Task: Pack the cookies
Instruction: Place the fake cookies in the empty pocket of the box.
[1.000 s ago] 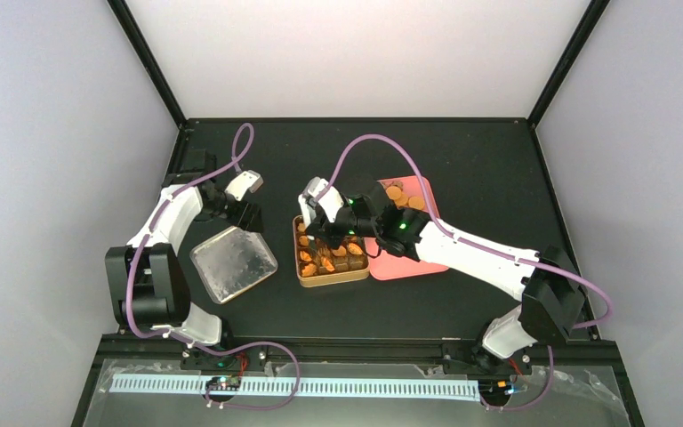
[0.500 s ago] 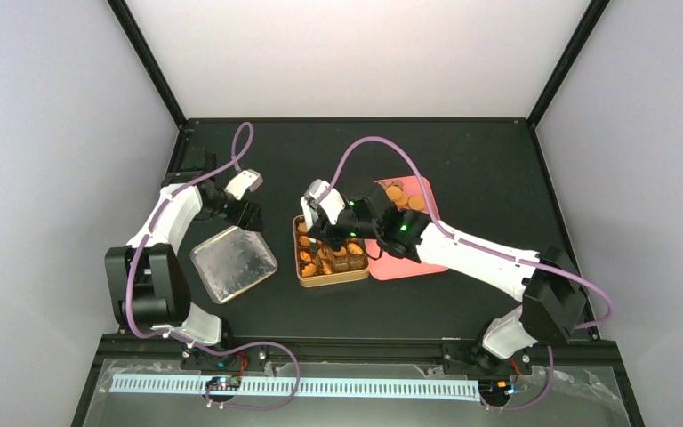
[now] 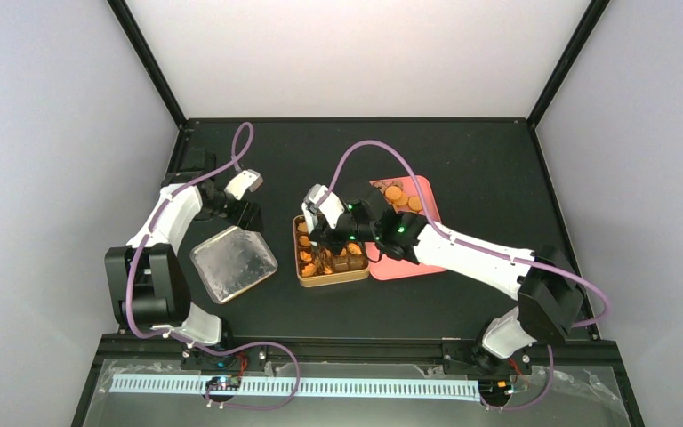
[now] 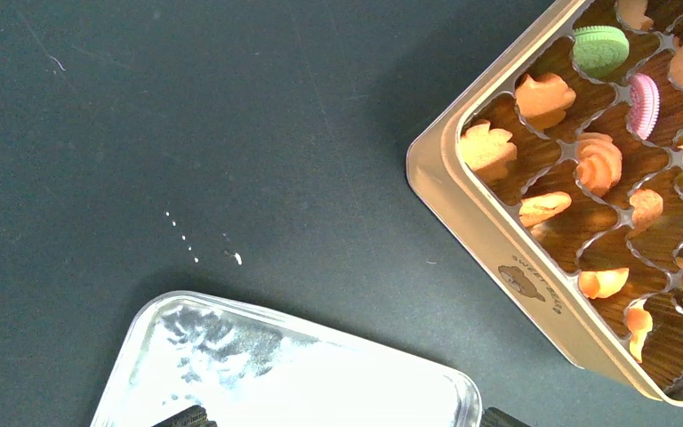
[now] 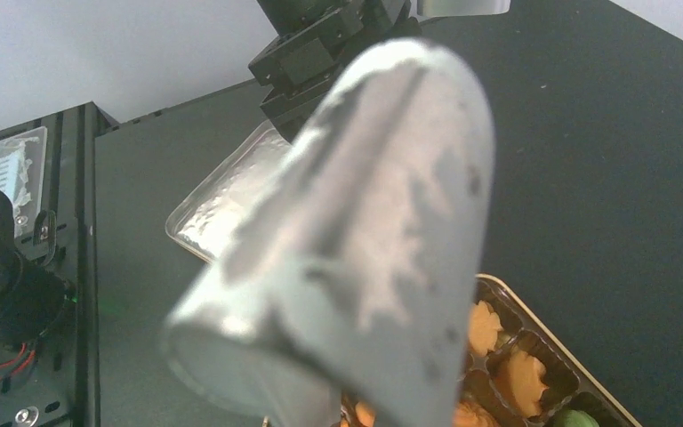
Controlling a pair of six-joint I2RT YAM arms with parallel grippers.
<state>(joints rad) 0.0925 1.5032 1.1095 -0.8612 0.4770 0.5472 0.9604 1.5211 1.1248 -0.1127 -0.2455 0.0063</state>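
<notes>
The two-armed robot wears white shells on its long links, seen on the left arm [image 3: 173, 218] and the right arm [image 3: 471, 253]. Each arm has a bulky black joint housing [image 3: 147, 289] and a small black base [image 3: 206, 358]. A purple cable [image 3: 242, 142] loops along each arm. Green lights [image 3: 400, 229] glow on the right arm's black section. The left gripper [image 3: 251, 217] and right gripper [image 3: 322, 233] are black, each carrying a white block [image 3: 245, 183].

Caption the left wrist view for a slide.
Gold tin holding orange cookies, a green cookie and a pink cookie, near a silver lid.
</notes>
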